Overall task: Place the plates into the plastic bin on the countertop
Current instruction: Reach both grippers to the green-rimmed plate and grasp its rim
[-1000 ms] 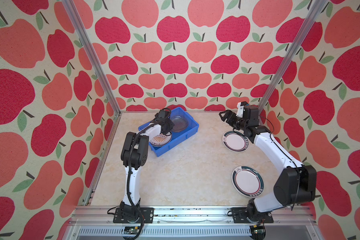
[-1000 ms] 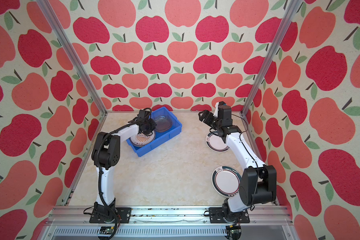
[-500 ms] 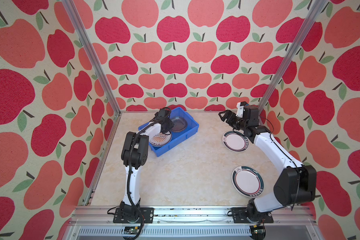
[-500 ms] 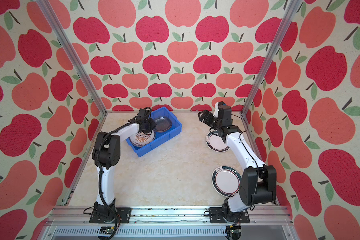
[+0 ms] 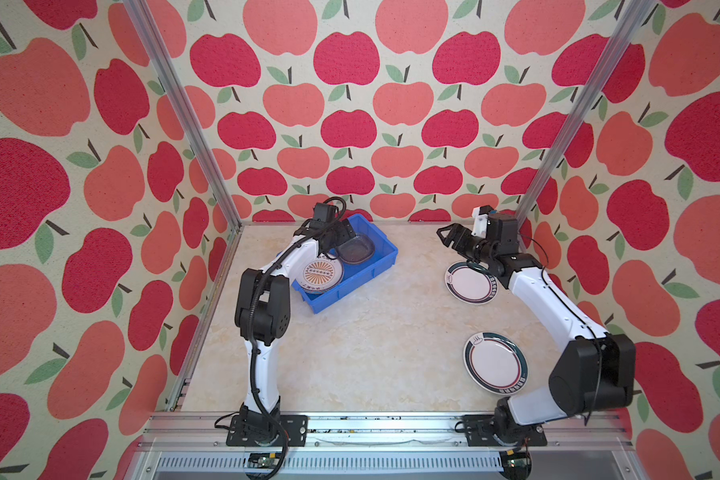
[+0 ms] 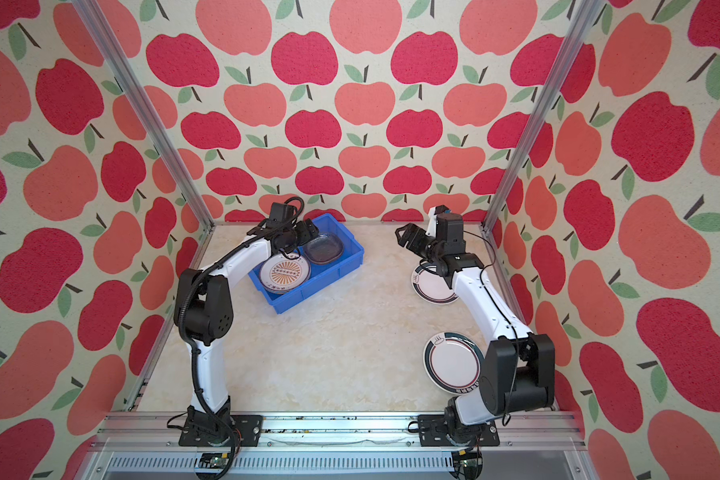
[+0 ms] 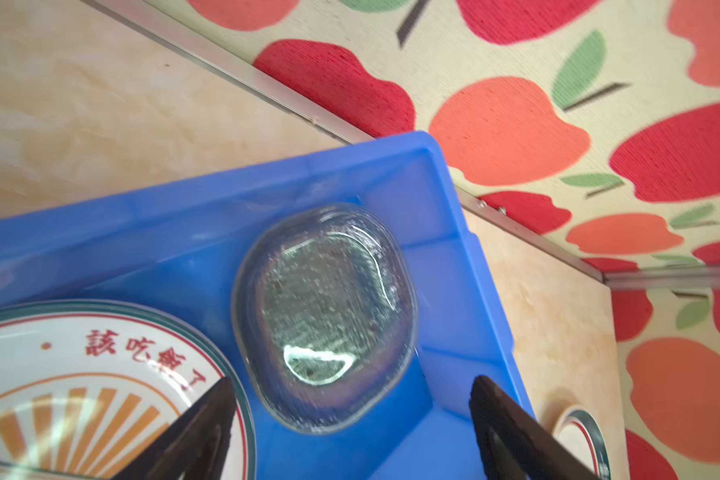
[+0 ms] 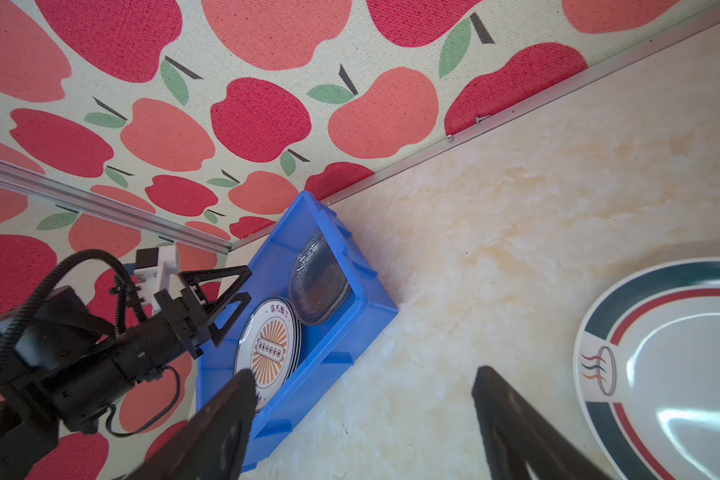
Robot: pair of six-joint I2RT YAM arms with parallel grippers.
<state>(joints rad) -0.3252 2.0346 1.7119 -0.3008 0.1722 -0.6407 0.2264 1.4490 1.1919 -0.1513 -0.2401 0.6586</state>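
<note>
Found the left jaws spread wide and empty, poised low over the plastic bin (image 7: 267, 178). Saw the clear glass plates (image 7: 325, 316) lying flat in the bin's end nearer the back wall, and the sunburst plates (image 7: 80, 395) stacked just beside them. Found the right jaws likewise parted and holding nothing, hovering above the table (image 5: 371, 353) close to the farther green-rimmed plate (image 5: 470, 284). Saw the nearer green-rimmed plate (image 5: 495, 362) well apart from it, toward the front rail.

Judged the step in hand to be a clean exit from the bin. Best done by rising straight up before swinging away, keeping clear of the sunburst rim and the bin's wall. Judged the two green-rimmed plates to be all left outside. For the farther one, advised a low, tilted approach: slipping one finger under the raised lip, pinching the rim firmly, and expecting some skidding from a glossy plate lying flat on the table.
</note>
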